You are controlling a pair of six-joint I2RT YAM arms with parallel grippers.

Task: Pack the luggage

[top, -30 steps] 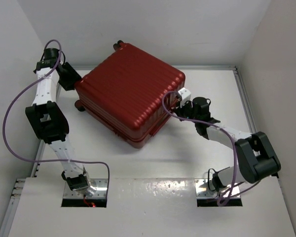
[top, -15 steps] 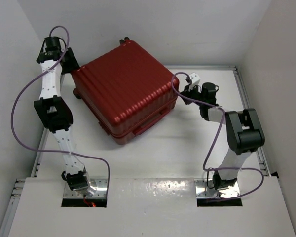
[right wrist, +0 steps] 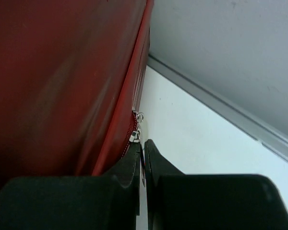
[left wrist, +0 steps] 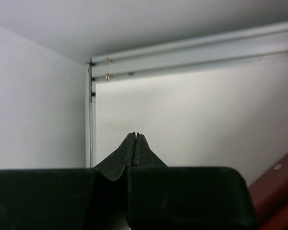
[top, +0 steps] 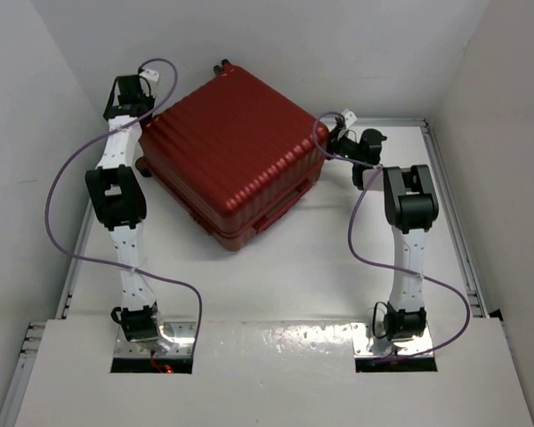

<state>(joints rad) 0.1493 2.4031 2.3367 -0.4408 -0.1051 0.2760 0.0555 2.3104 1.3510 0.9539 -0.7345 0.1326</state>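
The luggage (top: 227, 151) is a big dark red ribbed suitcase lying closed on the table, wheels toward the back wall. My left gripper (top: 130, 87) hovers at its rear left corner, pointing at the back wall. The left wrist view shows that gripper (left wrist: 136, 134) shut with nothing in it, and a sliver of the luggage (left wrist: 278, 187) at lower right. My right gripper (top: 329, 144) is at the right side of the case. In the right wrist view this gripper (right wrist: 143, 142) is shut on the flat zipper pull (right wrist: 136, 135) along the red shell (right wrist: 62, 81).
White walls enclose the table on the left, back and right. A metal rail (left wrist: 192, 55) runs along the back edge, close in front of the left gripper. Purple cables (top: 71, 205) loop beside both arms. Bare table surface (top: 276, 285) lies between the case and the arm bases.
The luggage has slid a little toward the back. The left gripper moved back along it and went from open to shut. The right gripper travelled toward the back along the case's right side.
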